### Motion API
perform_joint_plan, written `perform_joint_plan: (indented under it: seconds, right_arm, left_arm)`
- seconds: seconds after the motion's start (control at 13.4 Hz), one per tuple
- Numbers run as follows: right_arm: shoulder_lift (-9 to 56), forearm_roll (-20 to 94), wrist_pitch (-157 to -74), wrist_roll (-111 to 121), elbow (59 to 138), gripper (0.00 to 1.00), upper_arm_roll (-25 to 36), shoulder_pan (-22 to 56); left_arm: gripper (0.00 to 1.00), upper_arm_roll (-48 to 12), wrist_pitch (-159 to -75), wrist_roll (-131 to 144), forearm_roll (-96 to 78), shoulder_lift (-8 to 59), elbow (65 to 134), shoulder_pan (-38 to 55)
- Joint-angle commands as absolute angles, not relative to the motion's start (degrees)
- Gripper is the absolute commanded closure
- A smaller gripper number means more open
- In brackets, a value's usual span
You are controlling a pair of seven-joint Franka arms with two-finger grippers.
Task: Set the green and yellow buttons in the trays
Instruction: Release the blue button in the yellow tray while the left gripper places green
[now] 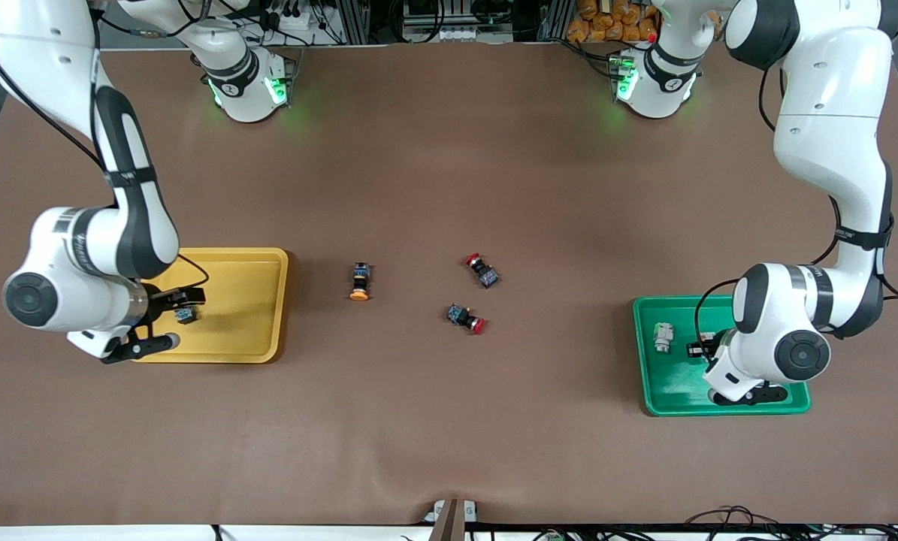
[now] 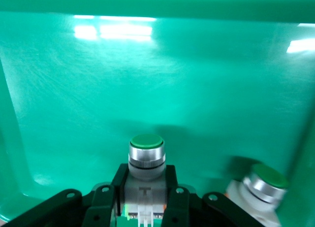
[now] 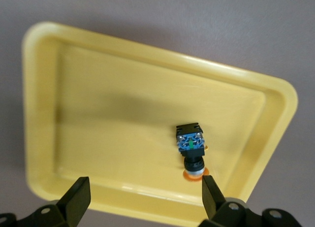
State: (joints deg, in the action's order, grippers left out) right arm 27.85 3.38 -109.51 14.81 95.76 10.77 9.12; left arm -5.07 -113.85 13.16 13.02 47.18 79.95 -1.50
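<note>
The left gripper (image 2: 142, 207) over the green tray (image 1: 674, 394) clamps a green-capped button (image 2: 145, 158), cap pointing away from the wrist; the right gripper (image 3: 142, 200), jaws apart, hangs over a yellow-capped button (image 3: 191, 150) lying flat in the yellow tray (image 3: 123, 74).

Green tray (image 2: 206, 89): glossy smooth plastic, bright reflections. Yellow tray (image 3: 123, 109): smooth plastic, dull sheen. Surface (image 1: 449, 150): matt brown covering, faintly rippled near the front camera. Green-capped button (image 2: 146, 155): ridged silvery metal-look collar, pale plastic body
</note>
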Motion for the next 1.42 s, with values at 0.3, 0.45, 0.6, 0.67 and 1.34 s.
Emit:
perform_joint_plan:
  seconds: [0.3, 0.45, 0.6, 0.67, 1.34]
  right_arm:
    - [28.7, 4.7, -108.7, -3.6, 94.6, 0.00, 10.7, 16.7]
    - [29.0, 9.5, -109.3, -7.3, 94.8, 0.00, 10.7, 20.0]
    - [29.9, 11.1, -111.4, -11.6, 95.0, 0.00, 10.7, 23.4]
    - [30.2, 11.2, -112.3, -13.7, 95.0, 0.00, 10.7, 24.7]
    - [32.9, 14.2, -118.7, -21.4, 98.3, 0.00, 10.7, 32.6]
  left_arm:
    - [0.00, -5.4, -114.3, 11.1, 14.4, 46.4, 79.9, -2.4]
    - [0.00, -5.5, -114.3, 10.5, 13.9, 44.7, 79.5, -2.9]
    - [0.00, -6.2, -113.5, 10.6, 13.1, 40.9, 79.4, -3.1]
    - [0.00, -6.3, -112.3, 10.6, 11.1, 38.0, 79.7, -3.0]
    - [0.00, -6.6, -96.5, 9.8, -5.2, 13.1, 81.0, -3.1]
